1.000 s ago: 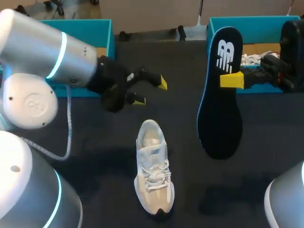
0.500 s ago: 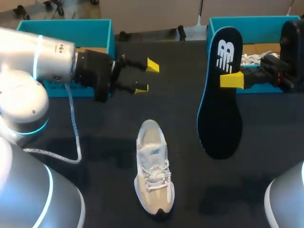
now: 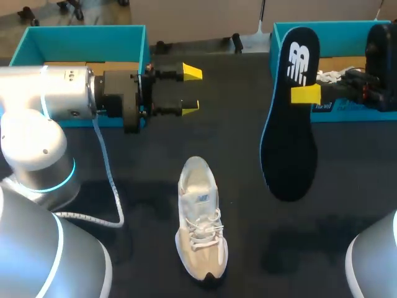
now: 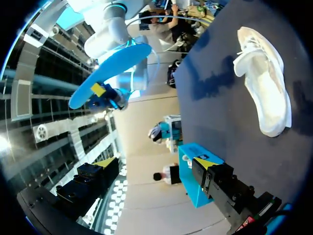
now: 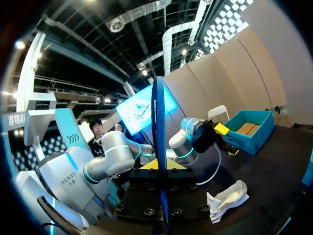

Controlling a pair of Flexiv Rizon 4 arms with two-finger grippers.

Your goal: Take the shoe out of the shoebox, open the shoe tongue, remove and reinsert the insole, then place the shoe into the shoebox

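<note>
The insole is up in the air, and the shoe lies on the table.

The right gripper (image 3: 305,94) pinches the dark insole (image 3: 290,118) tight from both sides. It holds it up on end over the black table (image 3: 236,68), in front of the right blue box (image 3: 347,30). The white shoe (image 3: 200,217) lies flat in the middle of the table, outside both boxes. The left gripper (image 3: 190,90) has its fingers wide apart with nothing in them. It hangs just beside the left blue box (image 3: 80,36), well away from the shoe.
</note>
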